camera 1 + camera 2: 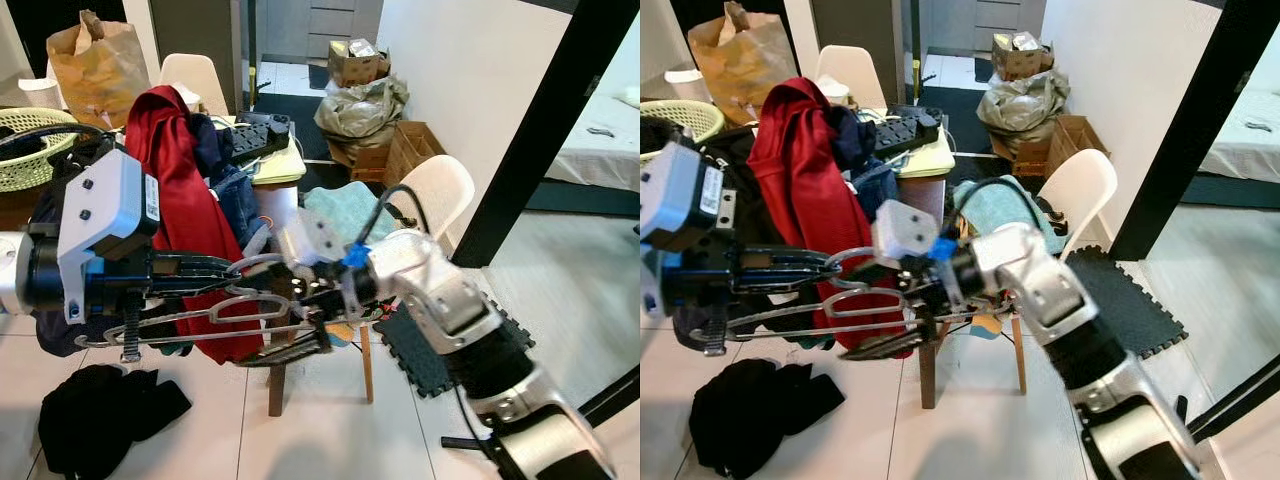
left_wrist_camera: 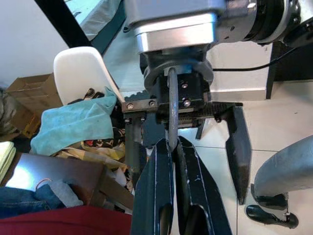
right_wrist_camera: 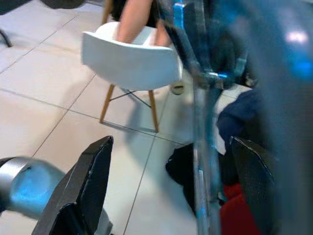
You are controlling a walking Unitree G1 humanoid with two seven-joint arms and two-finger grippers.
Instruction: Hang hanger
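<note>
A silver wire hanger hangs level in front of me, over the floor. My left gripper reaches in from the left and is shut on the hanger's hook; the left wrist view shows both black fingers pinching the metal rod. My right gripper faces it from the right and stands open. In the right wrist view its fingers are spread wide, with the hanger wire running between them, untouched.
Behind the hanger a wooden table is piled with clothes, a red garment on top. A white chair holds a teal cloth. Black clothing lies on the tiles. A black door post stands to the right.
</note>
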